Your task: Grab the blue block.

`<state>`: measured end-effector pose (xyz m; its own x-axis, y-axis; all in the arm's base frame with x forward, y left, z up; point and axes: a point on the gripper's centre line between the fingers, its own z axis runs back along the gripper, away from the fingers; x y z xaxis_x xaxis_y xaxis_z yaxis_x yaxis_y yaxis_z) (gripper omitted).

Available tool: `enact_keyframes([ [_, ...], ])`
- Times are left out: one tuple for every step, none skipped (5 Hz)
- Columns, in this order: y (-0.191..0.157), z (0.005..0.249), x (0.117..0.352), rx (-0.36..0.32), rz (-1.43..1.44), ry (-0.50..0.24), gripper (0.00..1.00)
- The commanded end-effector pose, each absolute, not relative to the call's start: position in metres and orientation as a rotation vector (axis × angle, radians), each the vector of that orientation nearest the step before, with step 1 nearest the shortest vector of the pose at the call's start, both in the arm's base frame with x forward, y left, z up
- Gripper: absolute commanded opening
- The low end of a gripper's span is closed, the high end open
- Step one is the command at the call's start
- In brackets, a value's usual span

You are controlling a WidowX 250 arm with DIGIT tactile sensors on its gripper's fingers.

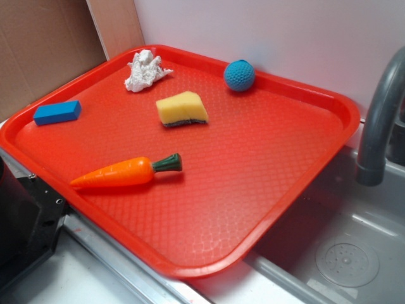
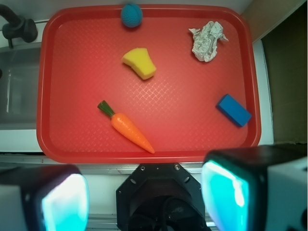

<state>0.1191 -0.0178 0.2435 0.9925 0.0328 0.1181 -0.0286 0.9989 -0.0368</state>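
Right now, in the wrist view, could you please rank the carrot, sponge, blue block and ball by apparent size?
1. The carrot, clearly the longest.
2. The sponge and blue block look too alike to rank.
3. The ball, smallest, though it sits farthest from the camera, so that is unsure.

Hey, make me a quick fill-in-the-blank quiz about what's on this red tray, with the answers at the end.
1. The blue block lies near the tray's edge, apart from the ____ ball.
2. The carrot has a ____ stem end.
3. The yellow sponge lies between the ball and the ____.
4. The gripper jaws stand ____, holding nothing.

Answers: teal-blue; green; carrot; open
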Motion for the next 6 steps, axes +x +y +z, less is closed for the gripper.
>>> enact_keyframes([
  [-0.018,0.244,0.119,-0.035,0.031,-0.119,1.00],
  [0.010,0.201,0.154,-0.017,-0.220,-0.017,1.00],
  [0.028,0.188,0.167,0.064,-0.470,-0.024,1.00],
  [0.049,0.171,0.165,0.160,-0.718,-0.045,1.00],
  [0.090,0.141,0.160,0.138,-0.879,0.021,1.00],
  [0.090,0.141,0.160,0.138,-0.879,0.021,1.00],
])
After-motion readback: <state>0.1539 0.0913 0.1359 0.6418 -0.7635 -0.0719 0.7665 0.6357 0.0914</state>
